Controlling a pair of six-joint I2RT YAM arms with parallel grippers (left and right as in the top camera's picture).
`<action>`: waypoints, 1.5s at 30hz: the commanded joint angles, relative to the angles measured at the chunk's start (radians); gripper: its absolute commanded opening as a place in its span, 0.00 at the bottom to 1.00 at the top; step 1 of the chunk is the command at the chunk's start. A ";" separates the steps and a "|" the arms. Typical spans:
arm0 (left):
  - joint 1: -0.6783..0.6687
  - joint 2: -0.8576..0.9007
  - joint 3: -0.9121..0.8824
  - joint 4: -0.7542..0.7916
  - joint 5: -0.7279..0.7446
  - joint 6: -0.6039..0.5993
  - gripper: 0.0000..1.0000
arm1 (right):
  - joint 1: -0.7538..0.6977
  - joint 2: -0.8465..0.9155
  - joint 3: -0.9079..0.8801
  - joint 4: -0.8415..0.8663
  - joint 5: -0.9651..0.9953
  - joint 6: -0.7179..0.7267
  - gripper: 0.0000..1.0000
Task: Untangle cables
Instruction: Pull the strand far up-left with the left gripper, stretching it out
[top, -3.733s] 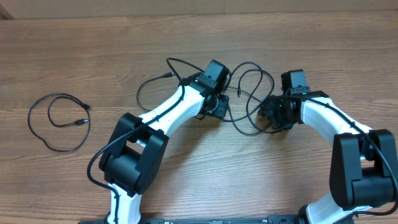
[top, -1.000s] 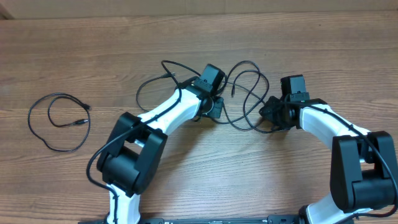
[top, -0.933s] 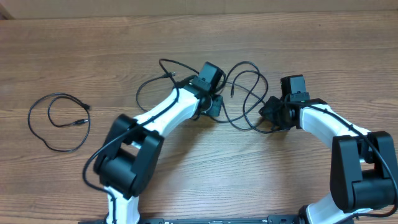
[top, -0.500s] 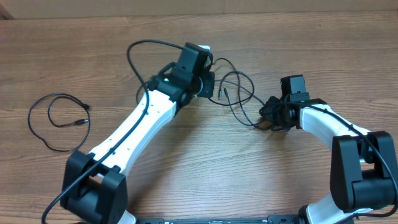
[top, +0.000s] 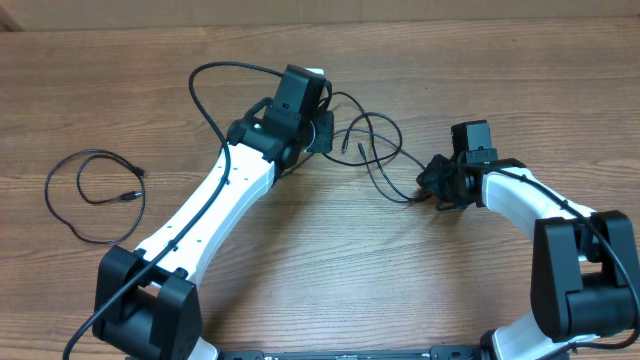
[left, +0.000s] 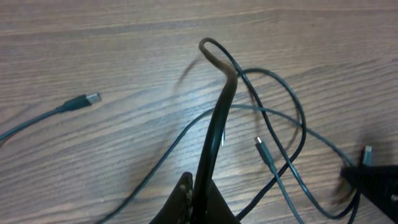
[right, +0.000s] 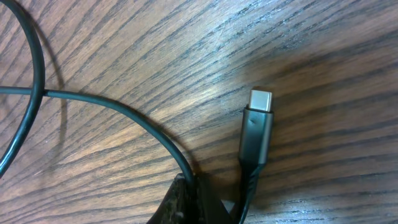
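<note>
Overhead, the tangled thin black cords with small plugs (top: 372, 150) lie in overlapping loops on the brown wood-grain worktop (top: 480, 80), strung between the two arms. One more thin black cord (top: 95, 195) lies coiled by itself well apart near the left edge, seemingly no part of the knot. The left fingers (left: 185, 198) are pressed together on one strand, which rises from them to a sharp bend above the wood. Lifting it this way probably lets the other loops hang loose and shows where they cross. The right fingers (right: 179, 200) are likewise pinched on cord just beside a grey metal-tipped plug (right: 259, 106), low against the worktop. That grip looks like an anchor, so that the left arm's pull opens the tangle rather than dragging it whole. A loose plug end (left: 84, 99) lies free on the wood, apart from the loops. Judging by the crossings between the arms, the strands are not yet separate.
</note>
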 joint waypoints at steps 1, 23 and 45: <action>0.010 -0.024 0.027 0.027 -0.019 -0.002 0.04 | 0.006 0.054 -0.043 -0.014 0.010 -0.002 0.04; 0.208 -0.247 0.194 0.084 -0.010 -0.160 0.04 | 0.006 0.054 -0.043 0.003 0.010 -0.001 0.04; 0.306 -0.407 0.196 0.525 -0.180 -0.072 0.04 | 0.006 0.054 -0.044 0.006 0.023 -0.001 0.04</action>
